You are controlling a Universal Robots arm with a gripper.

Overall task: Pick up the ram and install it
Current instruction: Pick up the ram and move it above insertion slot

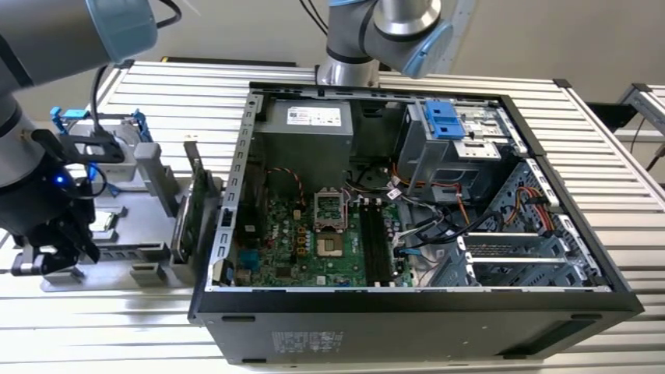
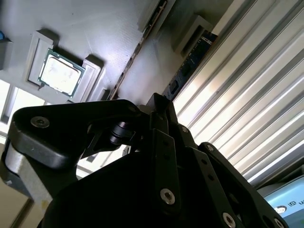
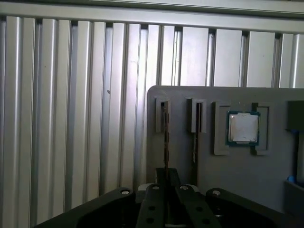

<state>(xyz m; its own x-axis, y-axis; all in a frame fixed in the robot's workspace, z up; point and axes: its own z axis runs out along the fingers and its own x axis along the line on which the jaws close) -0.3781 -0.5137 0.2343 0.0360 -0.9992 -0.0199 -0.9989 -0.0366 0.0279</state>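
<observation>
Gripper [image 3: 166, 176] jaws clenched on the ram [image 3: 166, 137], which is held on edge above the grey holder [image 3: 237, 190]. Processor chip [image 3: 243, 128] seated nearby.

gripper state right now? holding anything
gripper: looks closed on the ram, which is held on edge above its slot in the grey holder.

The thin, narrow blue circuit-board ram stick [image 3: 165, 137] is held on its long edge above a grey holder tray [image 3: 237, 175], clear of the small upright slot blocks. In the second wrist view its dark blue face [image 2: 192, 64] shows small dark chips. It runs along the tray's edge, just beside the ribbed metal worktop [image 3: 71, 118].
</observation>
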